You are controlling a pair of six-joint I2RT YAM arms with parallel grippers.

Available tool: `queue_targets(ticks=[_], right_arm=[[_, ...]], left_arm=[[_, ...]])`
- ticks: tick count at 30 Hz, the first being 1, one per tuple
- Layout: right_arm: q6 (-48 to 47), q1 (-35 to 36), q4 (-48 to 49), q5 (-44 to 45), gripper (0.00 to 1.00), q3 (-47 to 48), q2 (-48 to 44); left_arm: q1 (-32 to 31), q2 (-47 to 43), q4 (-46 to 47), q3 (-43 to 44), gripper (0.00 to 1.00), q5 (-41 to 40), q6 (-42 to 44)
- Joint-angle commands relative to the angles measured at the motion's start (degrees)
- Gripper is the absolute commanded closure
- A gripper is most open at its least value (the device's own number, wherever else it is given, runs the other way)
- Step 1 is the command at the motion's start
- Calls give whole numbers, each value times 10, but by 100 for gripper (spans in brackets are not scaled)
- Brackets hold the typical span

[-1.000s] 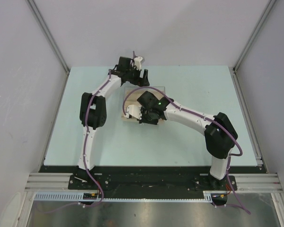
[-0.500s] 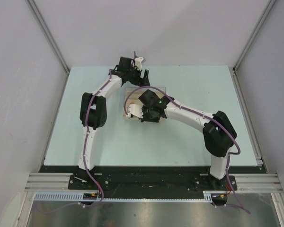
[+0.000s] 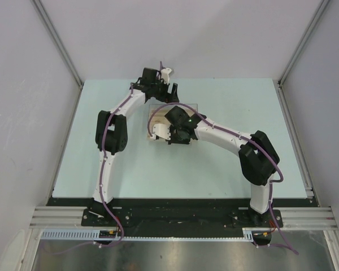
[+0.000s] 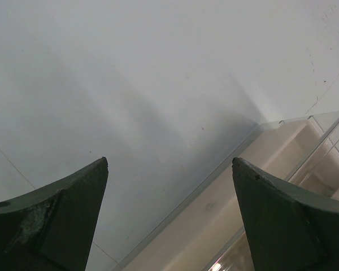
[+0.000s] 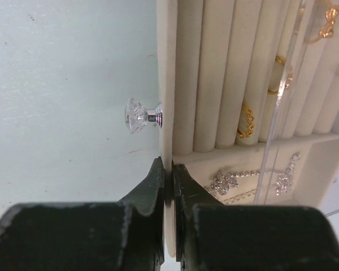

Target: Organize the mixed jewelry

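The mixed jewelry lies in the beige slotted tray (image 5: 166, 84): gold rings (image 5: 246, 123) sit between the padded rolls, and a silvery chain piece (image 5: 226, 183) lies in the flat compartment below them. My right gripper (image 5: 167, 168) is shut on the tray's front wall, just below its small clear knob (image 5: 137, 114). In the top view the right gripper (image 3: 170, 135) sits over the tray's (image 3: 154, 116) near end. My left gripper (image 3: 169, 84) hovers at the far end, open and holding nothing. In its own wrist view the left gripper (image 4: 169, 161) hangs above the table beside the box.
A clear plastic panel (image 5: 278, 130) crosses the tray over the rings. The box's transparent edge (image 4: 288, 121) shows in the left wrist view. Pale green tabletop (image 3: 226, 101) surrounds the box, with grey walls and a metal frame around the table.
The right arm's elbow has shifted slightly left and the gripper has edged toward the far side, still clamped on the tray wall. The left arm has barely moved.
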Motion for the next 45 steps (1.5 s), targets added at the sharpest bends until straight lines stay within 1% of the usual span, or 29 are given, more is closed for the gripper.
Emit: queue_targets(ticks=[1, 3, 7, 15, 19, 23, 25, 34, 36, 40, 45], right_arm=[[-16, -19, 47, 66, 93, 36, 8], [-15, -19, 48, 69, 91, 41, 8], [-15, -19, 51, 78, 82, 42, 10], [-12, -20, 60, 92, 71, 43, 9], [-6, -20, 64, 92, 62, 43, 5], [-4, -19, 74, 99, 58, 43, 5], [-2, -19, 79, 104, 55, 43, 7], [2, -19, 110, 128, 53, 43, 9], [1, -19, 107, 123, 53, 44, 6], [7, -19, 87, 103, 57, 43, -1], [16, -14, 65, 87, 57, 39, -14]], left_arm=[[-15, 0, -65, -15, 5, 7, 39], [-15, 0, -65, -16, 5, 7, 39], [-15, -1, -64, -20, 5, 9, 38], [-15, -2, -64, -22, 5, 9, 38], [-16, -4, -62, -26, 5, 9, 40], [-16, -5, -60, -30, 5, 11, 40], [-17, -6, -60, -31, 5, 11, 39], [-18, -9, -58, -37, 5, 14, 38], [-18, -8, -58, -37, 5, 14, 39], [-18, -8, -59, -39, 5, 15, 39], [-18, -8, -58, -37, 5, 14, 39]])
